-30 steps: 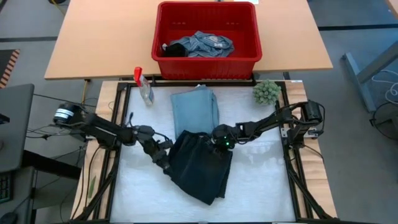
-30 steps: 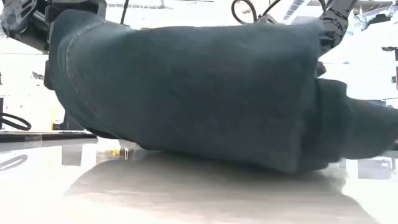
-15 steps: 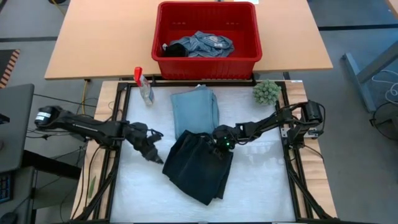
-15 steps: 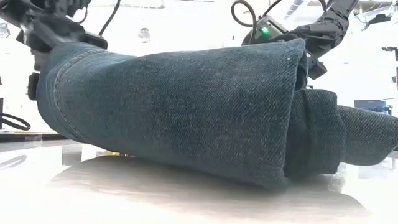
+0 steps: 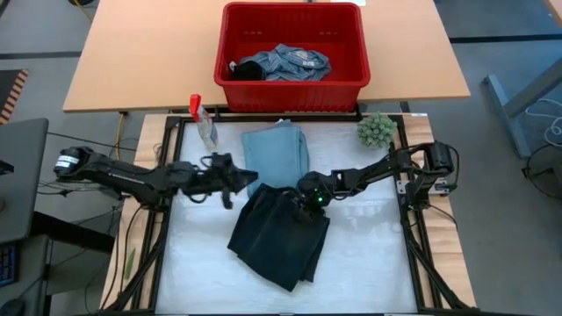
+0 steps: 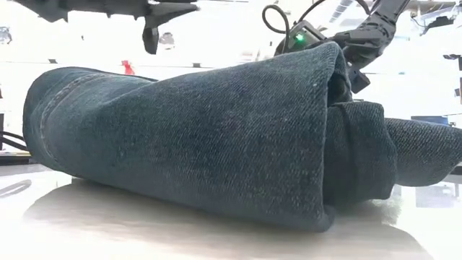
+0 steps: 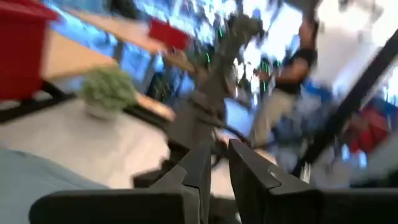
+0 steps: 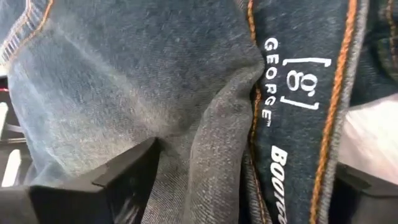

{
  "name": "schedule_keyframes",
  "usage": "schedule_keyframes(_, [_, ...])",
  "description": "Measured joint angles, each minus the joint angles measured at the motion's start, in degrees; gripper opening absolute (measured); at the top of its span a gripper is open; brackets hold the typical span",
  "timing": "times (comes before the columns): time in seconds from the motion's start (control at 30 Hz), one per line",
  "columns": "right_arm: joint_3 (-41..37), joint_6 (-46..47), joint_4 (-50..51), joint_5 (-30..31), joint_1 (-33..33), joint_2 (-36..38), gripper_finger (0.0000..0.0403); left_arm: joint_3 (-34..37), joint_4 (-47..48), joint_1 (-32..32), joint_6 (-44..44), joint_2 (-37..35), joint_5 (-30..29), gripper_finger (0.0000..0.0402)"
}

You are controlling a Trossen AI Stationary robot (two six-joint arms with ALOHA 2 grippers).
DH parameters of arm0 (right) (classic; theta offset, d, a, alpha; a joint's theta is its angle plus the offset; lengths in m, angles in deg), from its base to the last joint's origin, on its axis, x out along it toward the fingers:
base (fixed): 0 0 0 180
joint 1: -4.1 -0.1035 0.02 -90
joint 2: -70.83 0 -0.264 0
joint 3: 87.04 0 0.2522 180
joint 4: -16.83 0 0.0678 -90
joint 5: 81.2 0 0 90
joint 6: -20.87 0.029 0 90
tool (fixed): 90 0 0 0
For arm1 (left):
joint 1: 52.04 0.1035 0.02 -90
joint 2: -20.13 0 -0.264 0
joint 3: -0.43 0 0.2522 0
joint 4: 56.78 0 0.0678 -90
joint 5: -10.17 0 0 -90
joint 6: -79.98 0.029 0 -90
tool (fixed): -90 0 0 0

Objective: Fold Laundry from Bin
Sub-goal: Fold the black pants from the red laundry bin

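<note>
My right pincer (image 5: 303, 195) sat at the 1 o'clock corner of the dark jeans (image 5: 279, 235), its fingers (image 8: 121, 177) spread wide with the denim lying between them, not clamped on it. In the right wrist view the cloth filled everything ahead, orange stitching and a white printed label showing on it. The jeans lay folded near the middle of the white tabletop (image 5: 369, 254); seen from table height they made a thick roll (image 6: 180, 144), the folded edge uppermost toward my right arm.

My left pincer (image 5: 239, 178) hung in the air at about 10 o'clock from the jeans, clear of the cloth, its fingers (image 7: 249, 171) nearly together and holding nothing. It pointed toward the light blue garment (image 5: 276, 154), which lay flat at 12 o'clock from the jeans, its near edge tucked just under them.

The red bin (image 5: 291, 54) stood on the wooden tabletop at 12 o'clock, well apart from both arms, with a faded denim garment (image 5: 283, 63) bunched inside. A spray bottle (image 5: 203, 121) stood at 10 o'clock from the blue garment and a fuzzy green ball (image 5: 376, 130) at 2 o'clock.
</note>
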Motion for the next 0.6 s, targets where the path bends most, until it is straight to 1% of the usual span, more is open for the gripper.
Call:
schedule_keyframes(0.07, [0.1,0.5,0.0,-0.8,0.3,0.0,0.0355,-5.4,4.4,0.0,1.8,5.2,4.0,0.0043])
schedule_keyframes(0.1, [0.2,0.8,0.0,-1.1,0.5,0.0,0.0354,-8.8,8.1,0.2,3.4,8.0,6.5,0.0043])
schedule_keyframes(0.17, [0.2,2.0,0.2,-1.3,0.8,0.0,0.0348,-14.8,19.4,0.5,7.1,12.6,9.8,0.0043])
schedule_keyframes(0.27, [0.2,2.5,0.7,-2.6,1.3,0.2,0.0340,-23.1,35.4,1.9,10.7,20.0,9.8,0.0043])
schedule_keyframes(0.33, [0.2,2.9,1.1,-3.7,1.8,1.0,0.0335,-27.9,43.7,3.1,11.4,24.4,11.1,0.0043])
schedule_keyframes(0.43, [0.3,2.6,2.9,-3.8,2.7,3.4,0.0329,-32.8,51.8,4.7,13.2,29.7,15.7,0.0043])
schedule_keyframes(0.53, [0.3,0.0,8.0,-0.7,3.3,6.2,0.0326,-33.8,52.8,5.7,15.5,34.4,18.9,0.0043])
schedule_keyframes(0.6, [0.3,-1.3,11.8,2.2,3.3,7.9,0.0326,-33.8,52.9,6.2,15.8,37.0,19.7,0.0043])
